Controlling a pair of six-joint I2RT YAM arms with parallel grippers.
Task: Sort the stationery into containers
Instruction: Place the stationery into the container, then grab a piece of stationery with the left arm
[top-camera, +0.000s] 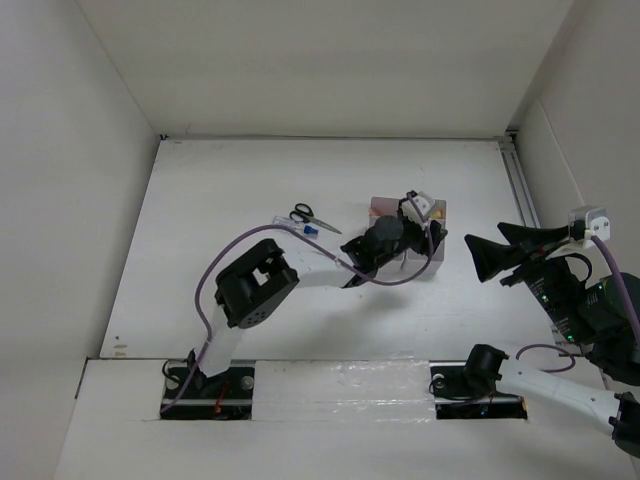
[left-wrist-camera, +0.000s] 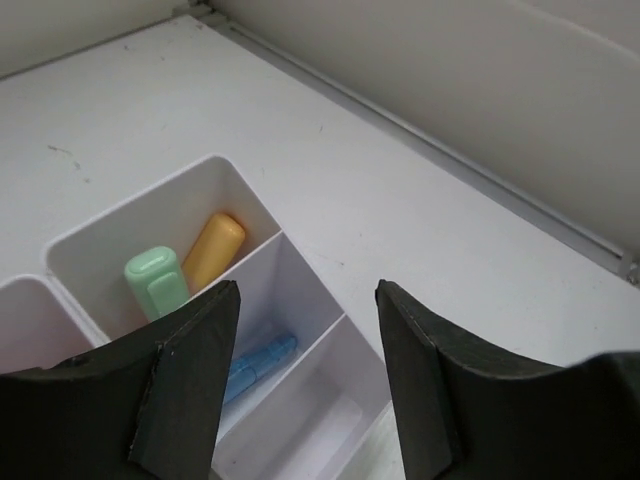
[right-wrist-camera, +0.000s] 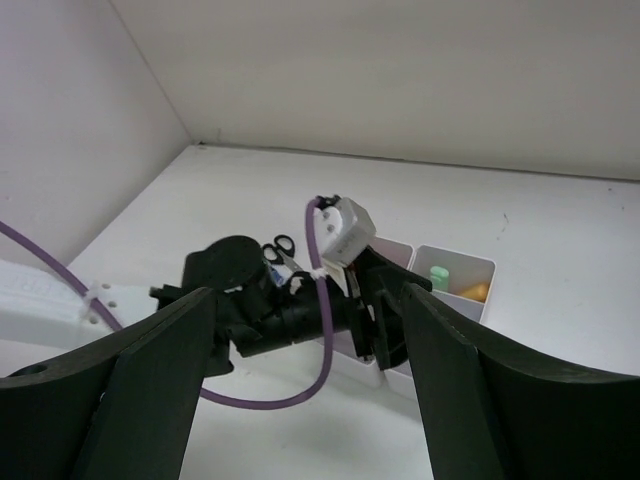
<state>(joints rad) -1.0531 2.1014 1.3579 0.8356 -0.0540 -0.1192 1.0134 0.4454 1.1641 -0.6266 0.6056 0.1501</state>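
White organiser (left-wrist-camera: 200, 172): green highlighter (left-wrist-camera: 155, 283) upright and orange highlighter (left-wrist-camera: 213, 250) lying tilted beside it in a corner compartment, light blue marker (left-wrist-camera: 255, 365) lying in the next one. Scissors (top-camera: 303, 214) and blue-capped tube (top-camera: 293, 227) lie flat just left of it.

We see the left arm (top-camera: 255, 290) reaching across the middle of the table (top-camera: 220, 200). Its gripper (left-wrist-camera: 308, 300) hangs over the organiser (left-wrist-camera: 160, 195), blocking entry from above. Scissors (top-camera: 303, 213) lie just left. Bare table runs to the far wall (top-camera: 330, 60).
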